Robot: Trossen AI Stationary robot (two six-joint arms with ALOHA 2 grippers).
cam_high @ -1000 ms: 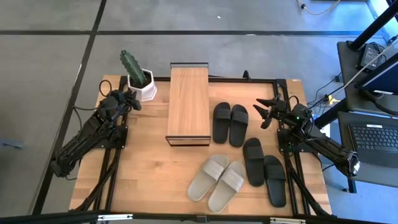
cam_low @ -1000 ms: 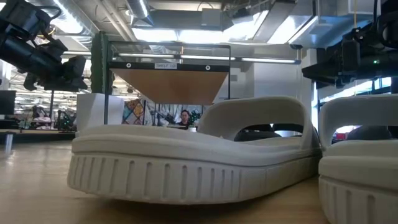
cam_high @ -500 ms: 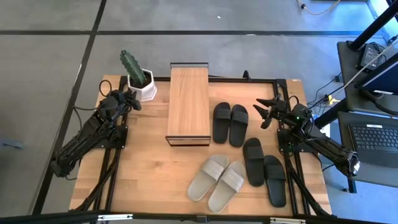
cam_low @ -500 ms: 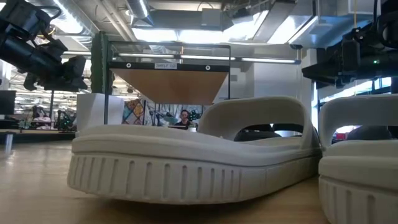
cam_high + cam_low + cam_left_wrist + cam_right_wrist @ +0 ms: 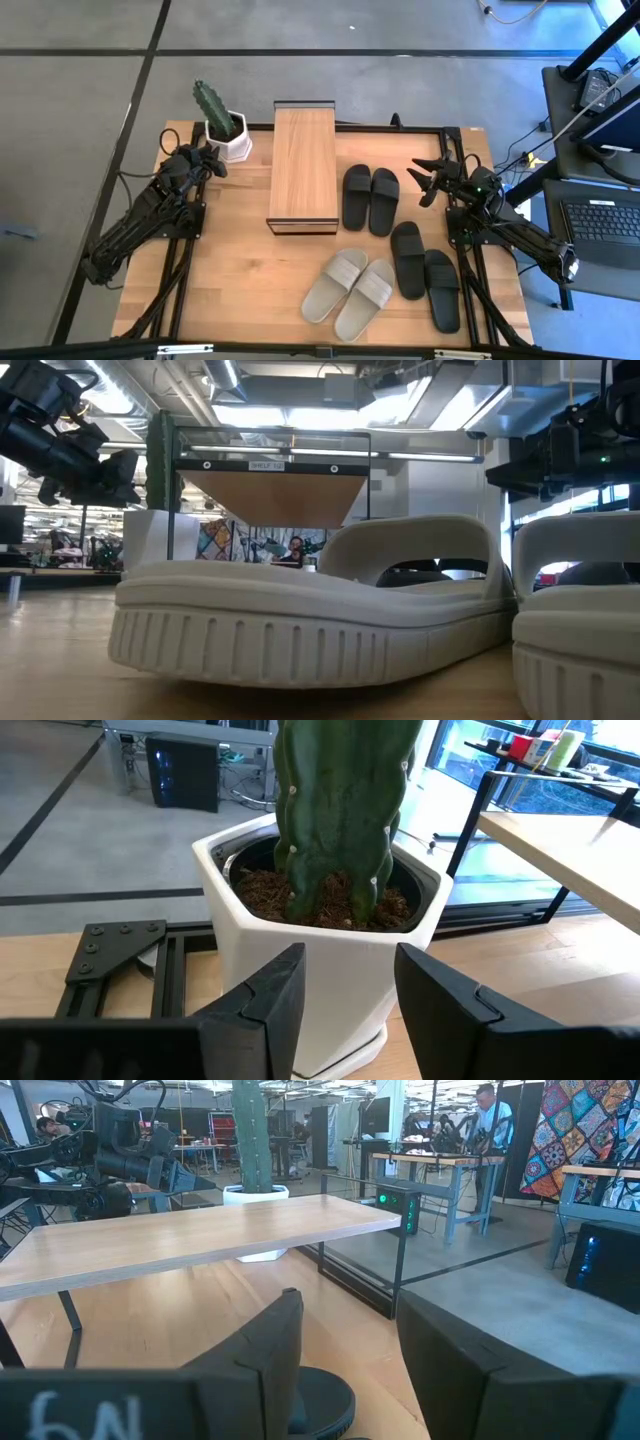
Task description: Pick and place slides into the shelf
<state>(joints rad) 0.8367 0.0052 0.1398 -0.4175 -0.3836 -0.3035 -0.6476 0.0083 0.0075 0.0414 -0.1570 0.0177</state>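
Note:
The shelf [image 5: 302,168], a light wood plank top on a dark frame, stands at the middle of the table's far half. One black pair of slides [image 5: 370,198] lies just right of it, and a second black pair [image 5: 425,272] lies nearer the right edge. The grey-beige pair [image 5: 350,292] lies near the front and fills the low view [image 5: 310,610]. My left gripper [image 5: 212,160] hovers open by the white cactus pot [image 5: 320,920]. My right gripper [image 5: 428,180] hovers open to the right of the first black pair, facing the shelf [image 5: 200,1235].
The cactus in its white pot [image 5: 225,128] stands at the far left corner, beside the shelf. Bare tabletop [image 5: 240,270] lies left of the beige pair. A laptop [image 5: 600,220] and cables sit off the table's right side. People show in the room behind.

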